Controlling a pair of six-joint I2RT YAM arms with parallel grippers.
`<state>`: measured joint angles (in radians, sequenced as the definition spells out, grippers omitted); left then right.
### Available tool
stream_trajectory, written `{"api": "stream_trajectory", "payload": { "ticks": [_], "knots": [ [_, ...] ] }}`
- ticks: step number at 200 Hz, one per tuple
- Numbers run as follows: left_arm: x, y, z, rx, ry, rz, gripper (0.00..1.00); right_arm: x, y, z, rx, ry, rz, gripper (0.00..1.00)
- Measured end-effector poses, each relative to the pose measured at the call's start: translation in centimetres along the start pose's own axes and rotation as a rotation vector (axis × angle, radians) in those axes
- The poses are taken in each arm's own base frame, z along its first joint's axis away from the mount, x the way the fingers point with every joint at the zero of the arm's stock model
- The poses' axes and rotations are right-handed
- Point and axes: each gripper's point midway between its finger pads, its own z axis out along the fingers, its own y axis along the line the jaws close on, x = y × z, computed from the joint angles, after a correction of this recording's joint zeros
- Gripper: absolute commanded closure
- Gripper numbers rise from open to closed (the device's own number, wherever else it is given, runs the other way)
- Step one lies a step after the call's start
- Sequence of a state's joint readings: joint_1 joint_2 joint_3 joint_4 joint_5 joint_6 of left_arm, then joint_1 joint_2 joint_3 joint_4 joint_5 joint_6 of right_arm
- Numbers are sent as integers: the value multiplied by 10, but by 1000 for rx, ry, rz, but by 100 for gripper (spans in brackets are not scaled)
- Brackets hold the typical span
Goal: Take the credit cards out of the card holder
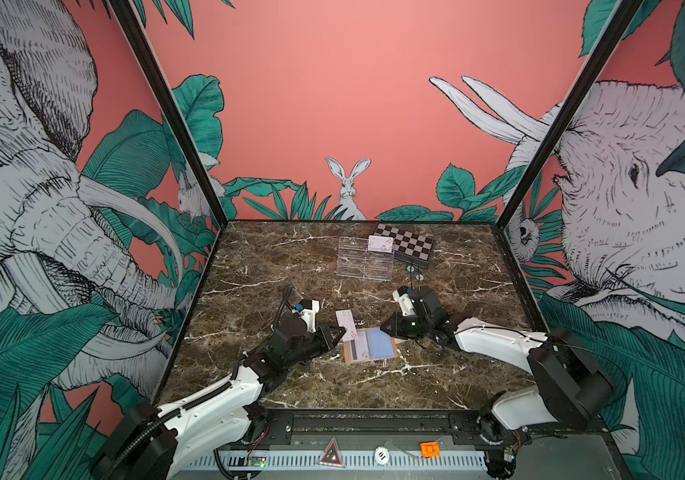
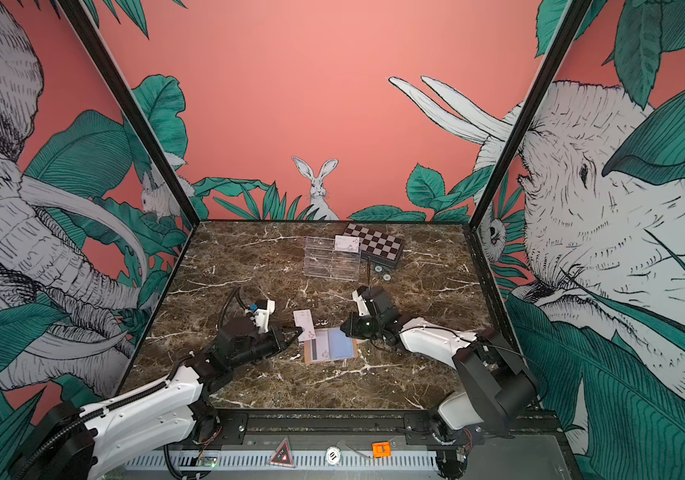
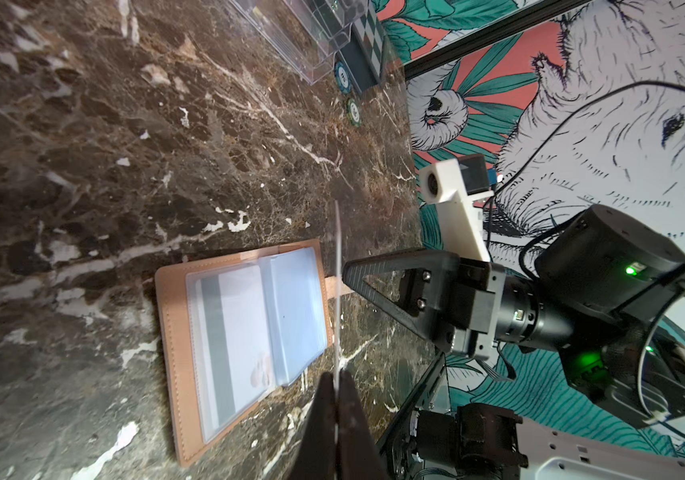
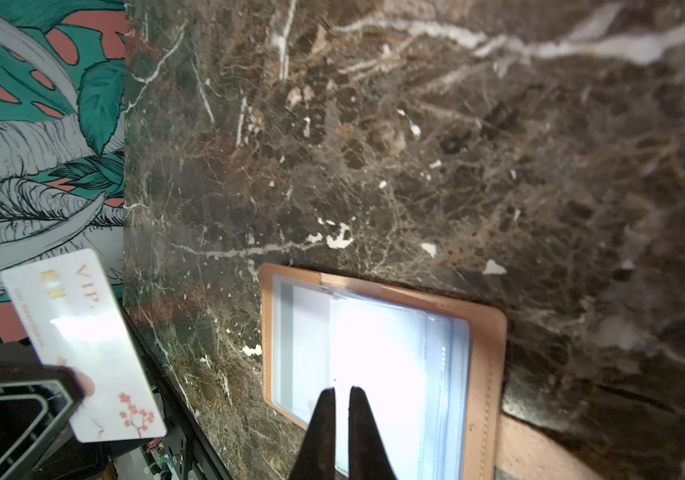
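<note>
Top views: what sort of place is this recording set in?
Probably a robot test booth, not a home: two arms on a rail, a marble-look table, printed jungle wall panels.

Brown veined marble table (image 1: 290, 266): tan leather-like folding card holder (image 1: 369, 345) lies open on it, near-centre. White rectangular credit card (image 1: 362, 348) sits in the holder's 9 o'clock sleeve. Second credit card (image 1: 346, 324) is off the table at the holder's 10 o'clock, pinched in the black left gripper (image 1: 342, 331). Black right gripper (image 1: 384, 328) reaches in from 3 o'clock, tips over the holder's 3 o'clock half. Clear acrylic compartment tray (image 1: 363, 264) stands at the holder's 12 o'clock, well apart. Third credit card (image 1: 380, 243) rests in the tray's 1 o'clock corner. Black-and-white checkered box (image 1: 411, 245) is just beside the tray at 2 o'clock. Two round chips (image 1: 411, 269) lie at the tray's 4 o'clock.
</note>
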<state>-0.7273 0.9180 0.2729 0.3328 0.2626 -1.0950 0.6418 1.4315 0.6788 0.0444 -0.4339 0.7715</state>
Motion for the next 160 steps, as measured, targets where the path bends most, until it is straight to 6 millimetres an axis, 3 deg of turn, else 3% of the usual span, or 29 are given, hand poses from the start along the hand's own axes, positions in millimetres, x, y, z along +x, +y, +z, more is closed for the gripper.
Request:
{"api": "stream_trajectory", "payload": {
  "ticks": [34, 79, 114, 160],
  "knots": [
    [-3, -7, 0, 25, -6, -2, 100, -18, 16, -16, 7, -52, -58, 44],
    [-10, -19, 2, 74, -27, -19, 100, -27, 14, -34, 76, -93, -113, 14],
    [-20, -32, 4, 103, -48, -22, 100, -37, 9, -56, 117, -147, -129, 8],
    [-35, -49, 17, 132, -67, -31, 100, -72, 3, -91, 39, -276, -14, 6]
  ]
}}
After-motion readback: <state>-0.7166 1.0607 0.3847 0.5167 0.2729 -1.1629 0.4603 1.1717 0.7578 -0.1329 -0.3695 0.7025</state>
